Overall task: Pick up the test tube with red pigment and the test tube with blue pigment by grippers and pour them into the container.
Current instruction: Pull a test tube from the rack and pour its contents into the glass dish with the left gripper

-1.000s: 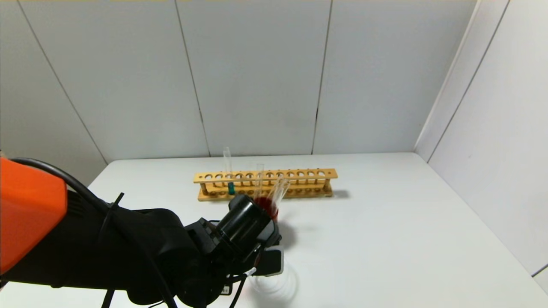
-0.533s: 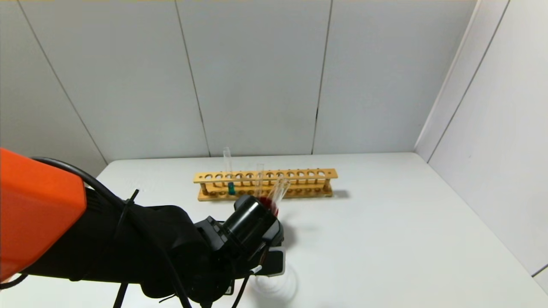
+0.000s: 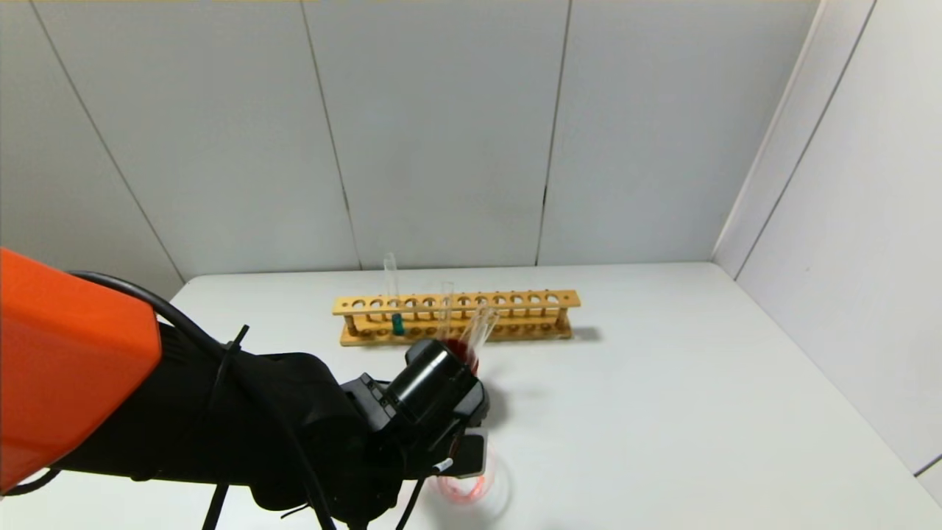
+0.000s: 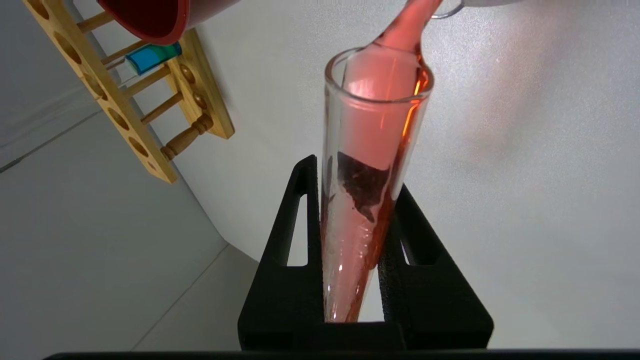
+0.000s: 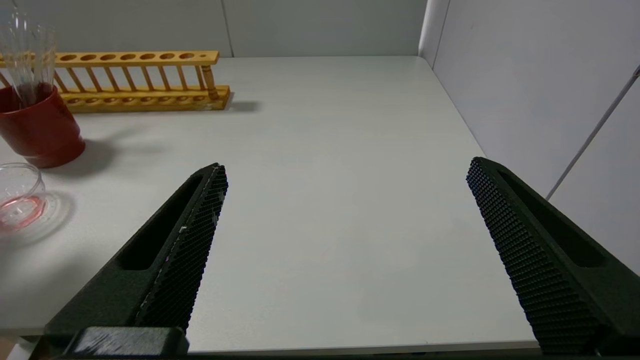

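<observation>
I see bright, even, diffuse light across all 3 views, coming from above and leaving only soft shadows: a faint one to the right of the wooden rack (image 3: 456,316) on the table (image 3: 662,397) and another beside the red cup (image 5: 41,127). In my left wrist view the test tube with red pigment (image 4: 372,165) glows with small glints along its glass, while the rack behind it looks slightly soft. In my right wrist view the near fingers (image 5: 185,250) are dark and crisp, and the container (image 5: 20,197) throws a pale halo on the table.
</observation>
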`<state>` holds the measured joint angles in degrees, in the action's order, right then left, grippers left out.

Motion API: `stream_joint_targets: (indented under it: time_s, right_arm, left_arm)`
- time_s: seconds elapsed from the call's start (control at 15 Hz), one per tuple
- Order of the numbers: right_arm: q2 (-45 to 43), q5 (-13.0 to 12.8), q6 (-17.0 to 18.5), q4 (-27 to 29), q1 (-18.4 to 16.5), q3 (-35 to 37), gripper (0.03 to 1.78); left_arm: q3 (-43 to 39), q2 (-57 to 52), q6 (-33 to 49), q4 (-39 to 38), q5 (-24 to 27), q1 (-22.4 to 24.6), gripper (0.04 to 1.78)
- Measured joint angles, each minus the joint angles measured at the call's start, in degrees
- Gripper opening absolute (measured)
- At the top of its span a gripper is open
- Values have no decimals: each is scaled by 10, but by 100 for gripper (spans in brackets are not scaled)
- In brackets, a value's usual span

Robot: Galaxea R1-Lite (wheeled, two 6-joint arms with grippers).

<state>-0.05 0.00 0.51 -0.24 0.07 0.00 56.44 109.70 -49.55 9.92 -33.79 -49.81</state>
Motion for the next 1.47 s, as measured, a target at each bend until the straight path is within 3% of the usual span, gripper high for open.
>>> stream_joint_targets:
  time_s: [1.47]
  right_arm:
    - [0,0,0,0,0,0,175]
  left_arm:
    - [71,47,-5,59,-28,-23,35]
